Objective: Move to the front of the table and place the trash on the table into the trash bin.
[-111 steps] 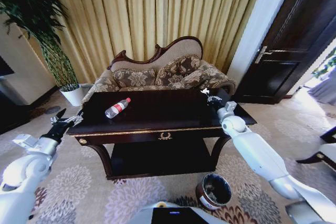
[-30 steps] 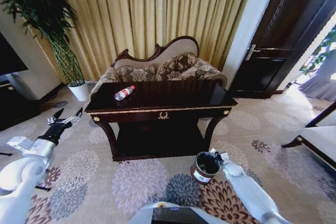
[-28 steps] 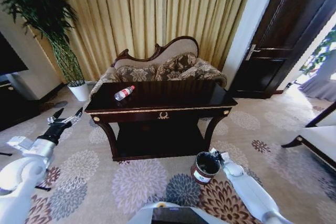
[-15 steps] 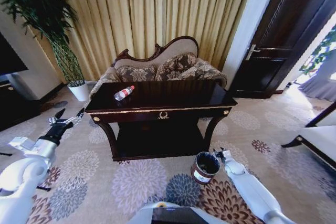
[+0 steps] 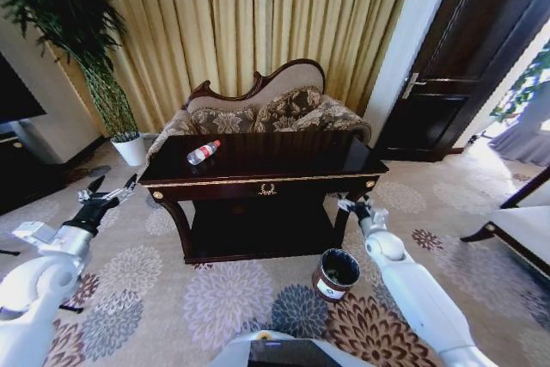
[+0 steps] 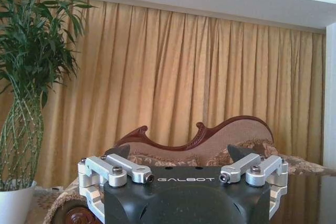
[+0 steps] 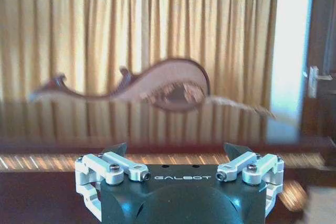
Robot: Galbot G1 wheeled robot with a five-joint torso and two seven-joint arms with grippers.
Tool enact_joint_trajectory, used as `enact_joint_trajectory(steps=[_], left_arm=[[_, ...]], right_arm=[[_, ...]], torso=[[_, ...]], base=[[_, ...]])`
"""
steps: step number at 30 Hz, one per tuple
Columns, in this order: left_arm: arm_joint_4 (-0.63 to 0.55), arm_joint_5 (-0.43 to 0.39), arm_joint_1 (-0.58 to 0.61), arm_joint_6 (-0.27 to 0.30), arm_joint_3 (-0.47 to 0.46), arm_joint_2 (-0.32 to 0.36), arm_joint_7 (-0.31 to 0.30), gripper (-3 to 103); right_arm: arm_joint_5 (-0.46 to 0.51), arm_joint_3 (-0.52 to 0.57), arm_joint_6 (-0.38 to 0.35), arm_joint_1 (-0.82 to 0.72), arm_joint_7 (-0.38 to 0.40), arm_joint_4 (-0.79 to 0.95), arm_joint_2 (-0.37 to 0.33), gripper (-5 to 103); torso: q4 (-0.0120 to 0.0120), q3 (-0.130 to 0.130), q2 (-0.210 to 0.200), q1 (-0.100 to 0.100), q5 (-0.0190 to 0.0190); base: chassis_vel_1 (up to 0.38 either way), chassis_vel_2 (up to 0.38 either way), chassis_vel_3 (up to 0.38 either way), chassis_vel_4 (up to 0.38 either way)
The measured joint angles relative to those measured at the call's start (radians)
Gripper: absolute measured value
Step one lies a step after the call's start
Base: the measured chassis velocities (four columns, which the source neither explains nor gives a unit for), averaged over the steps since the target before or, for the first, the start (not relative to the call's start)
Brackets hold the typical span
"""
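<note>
1. The right hand [image 5: 354,208] is raised on its white jointed arm beside the front right leg of the table, just under the tabletop's corner, with its two dark-tipped fingers spread apart and nothing between them. In the right wrist view the same hand [image 7: 176,153] shows its silver linkages splayed wide and its fingertips apart, level with the table's gold-trimmed front edge.
2. The left hand [image 5: 105,197] is held out to the robot's left, well clear of the table, fingers open and empty; in the left wrist view [image 6: 177,156] its dark tips stand apart before the sofa back.
3. The small round dark-brown trash bin [image 5: 335,274] stands upright on the floral carpet, just below and slightly left of the right hand, near the table's front right leg. Its inside is black, and I cannot tell what lies in it.
4. The dark glossy wooden table [image 5: 284,154] has a gold-handled front drawer, curved legs and a lower shelf.
5. The clear plastic bottle with a red cap and red-white label [image 5: 203,153] lies on its side on the tabletop's left part, far from both hands.
6. Behind the table are a carved patterned sofa [image 5: 266,109] and pleated gold curtains [image 5: 249,15].
</note>
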Motion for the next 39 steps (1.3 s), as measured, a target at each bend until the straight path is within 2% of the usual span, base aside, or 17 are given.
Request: enact_joint_trajectory(steps=[7,14,17,24,30,39], left_arm=[[-0.010,-0.001,-0.005,0.018,-0.004,0.007,-0.036,100],[-0.009,0.009,-0.017,0.052,-0.014,0.018,-0.083,100],[0.000,0.018,-0.039,0.111,-0.016,0.032,-0.130,100],[0.006,0.022,-0.041,0.173,-0.025,0.046,-0.164,100],[0.016,0.020,-0.047,0.182,-0.025,0.054,-0.177,100],[0.023,0.022,-0.042,0.157,-0.019,0.050,-0.147,100]], right_arm=[[0.069,-0.053,-0.089,0.028,0.080,0.178,-0.022,100],[0.071,-0.054,-0.136,0.016,0.076,0.268,-0.045,100],[0.070,-0.054,-0.140,0.006,0.075,0.299,-0.058,100],[0.074,-0.056,-0.146,0.005,0.074,0.319,-0.067,100],[0.076,-0.062,-0.160,0.003,0.054,0.317,-0.062,100],[0.070,-0.078,-0.148,-0.001,0.043,0.298,-0.055,100]], torso=[[0.0001,0.000,0.000,0.000,0.0000],[-0.0002,0.000,0.000,0.000,-0.0001],[-0.0003,0.000,0.000,0.000,0.0000],[0.0000,0.000,0.000,0.000,0.0000],[0.0000,0.000,0.000,0.000,0.0000],[0.0000,0.000,0.000,0.000,0.0000]], base=[[0.000,0.000,0.000,0.000],[0.000,0.000,0.000,0.000],[0.000,0.000,0.000,0.000],[0.000,0.000,0.000,0.000],[0.000,0.000,0.000,0.000],[0.000,0.000,0.000,0.000]])
